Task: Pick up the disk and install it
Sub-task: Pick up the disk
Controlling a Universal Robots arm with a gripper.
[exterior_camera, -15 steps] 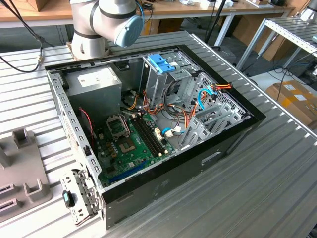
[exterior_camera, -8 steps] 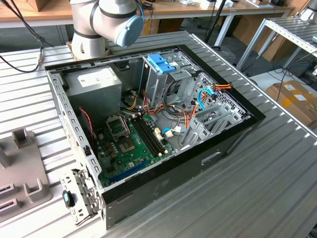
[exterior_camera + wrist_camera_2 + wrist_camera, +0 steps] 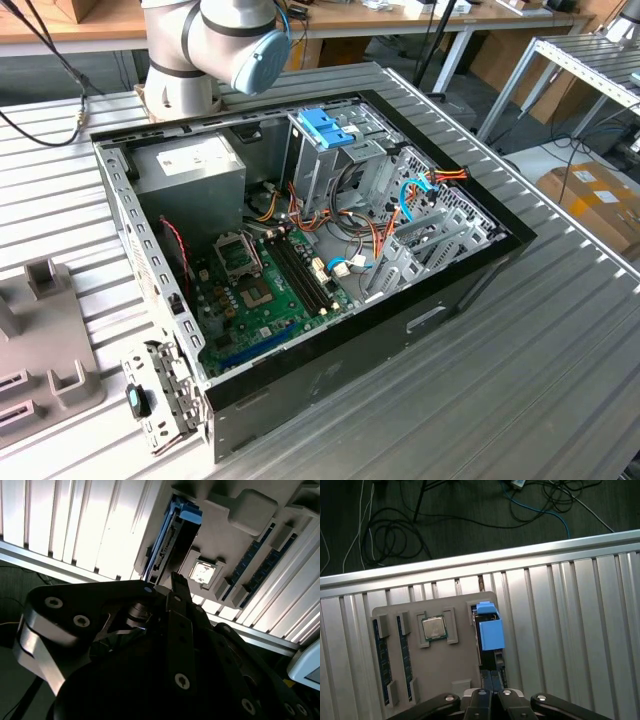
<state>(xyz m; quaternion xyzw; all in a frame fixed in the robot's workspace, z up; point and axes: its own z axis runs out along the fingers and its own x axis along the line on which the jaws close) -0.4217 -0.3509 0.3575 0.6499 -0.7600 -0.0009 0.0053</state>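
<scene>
While the claw (image 3: 492, 674) hangs closed and empty, the blue-framed disk (image 3: 487, 630) stands edgewise in the grey tray (image 3: 455, 660), bare desk (image 3: 560, 630) alongside.

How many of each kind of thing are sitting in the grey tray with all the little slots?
In the grey tray, as the first wrist view shows it:
memory sticks: 2
processor chip: 1
disk, standing on edge in its blue carrier: 1
Total: 4
</scene>
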